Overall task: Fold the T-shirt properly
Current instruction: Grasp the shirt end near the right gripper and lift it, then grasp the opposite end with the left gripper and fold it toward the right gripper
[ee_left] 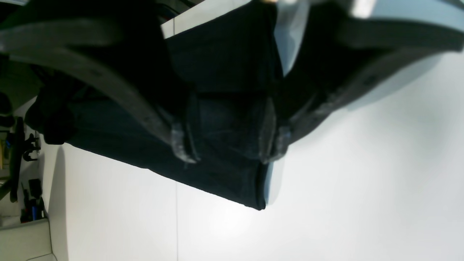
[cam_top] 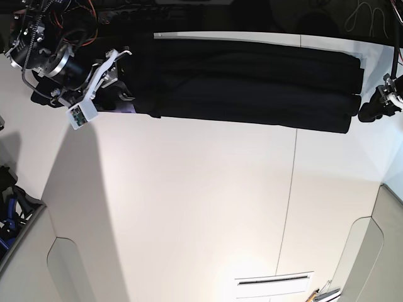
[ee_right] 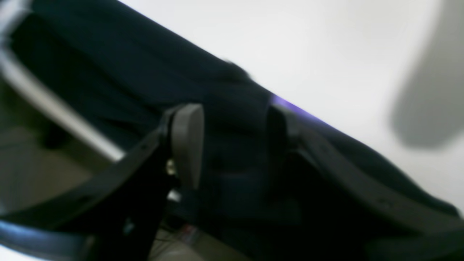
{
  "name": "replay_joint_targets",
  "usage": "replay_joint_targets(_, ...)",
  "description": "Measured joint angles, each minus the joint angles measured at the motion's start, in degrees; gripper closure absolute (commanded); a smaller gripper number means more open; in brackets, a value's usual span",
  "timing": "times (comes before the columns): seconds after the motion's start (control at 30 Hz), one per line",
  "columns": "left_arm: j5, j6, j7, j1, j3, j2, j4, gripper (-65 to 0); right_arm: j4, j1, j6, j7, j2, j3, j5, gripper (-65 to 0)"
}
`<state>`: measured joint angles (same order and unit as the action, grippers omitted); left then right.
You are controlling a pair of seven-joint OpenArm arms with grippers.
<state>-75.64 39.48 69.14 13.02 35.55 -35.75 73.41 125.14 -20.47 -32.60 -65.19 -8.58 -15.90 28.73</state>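
The black T-shirt (cam_top: 252, 82) lies folded into a long band across the far side of the white table (cam_top: 201, 207). My right gripper (cam_top: 126, 78) is at the band's left end. In the right wrist view its pads stand apart, open, astride the dark cloth (ee_right: 145, 72), where a thin purple strip of print (ee_right: 290, 105) shows at the edge. My left gripper (cam_top: 367, 112) is at the band's right end. In the left wrist view it (ee_left: 228, 145) is open, its fingertips (ee_left: 185, 145) spread over the shirt's folded corner (ee_left: 224, 65).
A seam (cam_top: 293, 170) runs front to back through the table. The table's left edge (cam_top: 60, 163) drops off to clutter on the floor. A white slotted panel (cam_top: 274, 281) lies near the front edge. Cables hang behind the right arm.
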Motion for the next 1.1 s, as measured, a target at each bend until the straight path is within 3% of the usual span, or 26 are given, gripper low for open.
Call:
replay_joint_targets(0.2,-0.26,0.00,-0.83,0.79,0.00,0.37,-3.10,-31.9,-1.31,-0.33,1.11,0.79,0.04,-1.18,-6.14,-28.4)
replay_joint_targets(0.4,-0.17,0.00,-1.90,0.79,0.00,1.79,-8.35,-31.9,-2.91,-0.33,1.60,3.98,0.04,-8.79,-7.48,-28.4)
replay_joint_targets(0.8,-1.64,0.02,-1.68,0.63,-0.13,7.48,-8.44,-30.8,-8.35,-0.31,2.34,4.52,0.17,-22.93,3.10,-28.4)
replay_joint_targets(0.87,-1.53,0.04,-1.66,0.61,-0.13,7.45,-8.44,-21.5,-11.43,-0.31,2.25,4.46,0.17,-23.08,4.46,-28.4)
replay_joint_targets(0.97,-1.57,0.02,-1.49,0.61,-0.13,7.32,-8.44,0.0,-15.98,-0.31,2.23,4.31,0.17,-23.08,6.14,-28.3)
replay_joint_targets(1.1,-5.40,0.02,-0.55,0.83,-0.24,7.08,-7.65,0.0,-18.62,-0.33,1.49,4.28,0.17,-23.08,7.50,-28.2)
